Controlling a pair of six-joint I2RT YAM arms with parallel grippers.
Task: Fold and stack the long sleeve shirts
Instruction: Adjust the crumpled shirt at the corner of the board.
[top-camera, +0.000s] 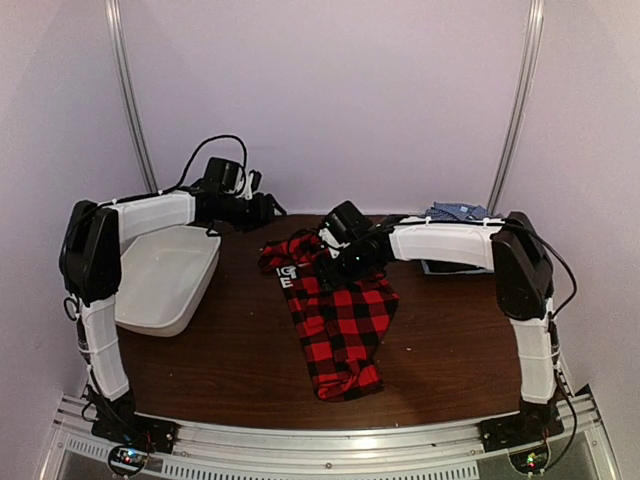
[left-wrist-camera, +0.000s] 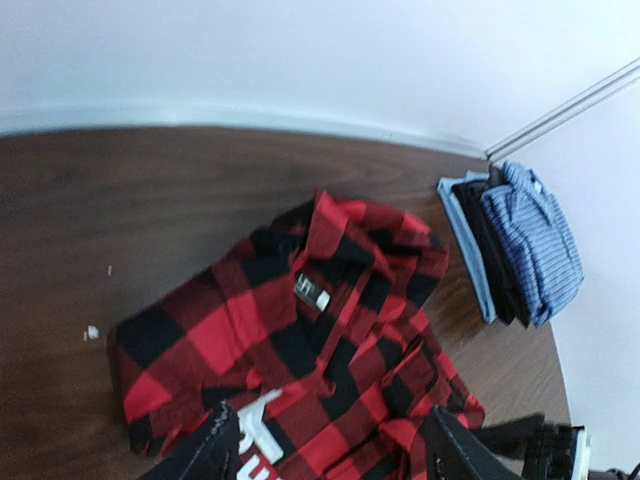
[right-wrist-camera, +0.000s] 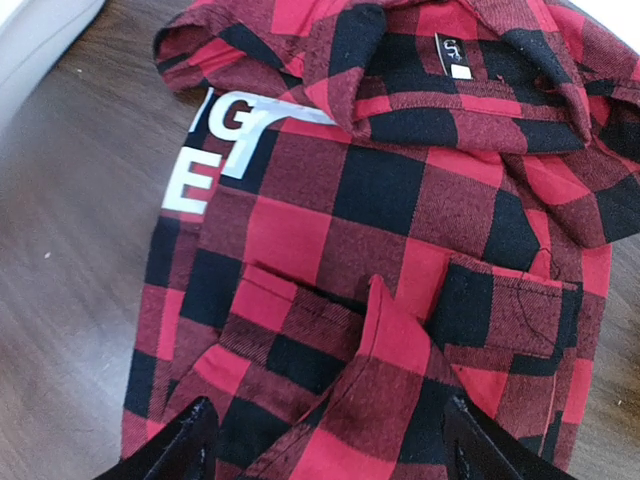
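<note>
While the dark wooden table (top-camera: 230, 350) carries everything, its left part is taken by the white tub (top-camera: 165, 275), which has no part in this job. The red-and-black plaid shirt (top-camera: 340, 315) lies mid-table as a long, rumpled strip running from the far side toward the near edge, collar end away from the arm bases. The blue-and-white check shirt (left-wrist-camera: 530, 240) is already folded at the far right corner, on top of other folded cloth (left-wrist-camera: 480, 255), well apart from the plaid.

The right gripper (right-wrist-camera: 325, 420) hangs over the plaid's chest, fingers spread wide with nothing between them. The left gripper (left-wrist-camera: 330, 430) hovers by the collar end, likewise spread and empty. A chest pocket (right-wrist-camera: 510, 310) sits in a raised ridge of cloth, white lettering (right-wrist-camera: 215, 150) shows on one side, and a small neck label (right-wrist-camera: 452, 55) marks the collar.

The step in hand looks like taking hold to tidy and fold the plaid. To do it well, each claw should pinch an outer edge, not the loose ridge in the middle (that would only bunch it further), lift just enough to draw the wrinkles flat, and keep the two holds level so the fold lands square. Flannel is limp and will sag and drag if raised by one corner.
</note>
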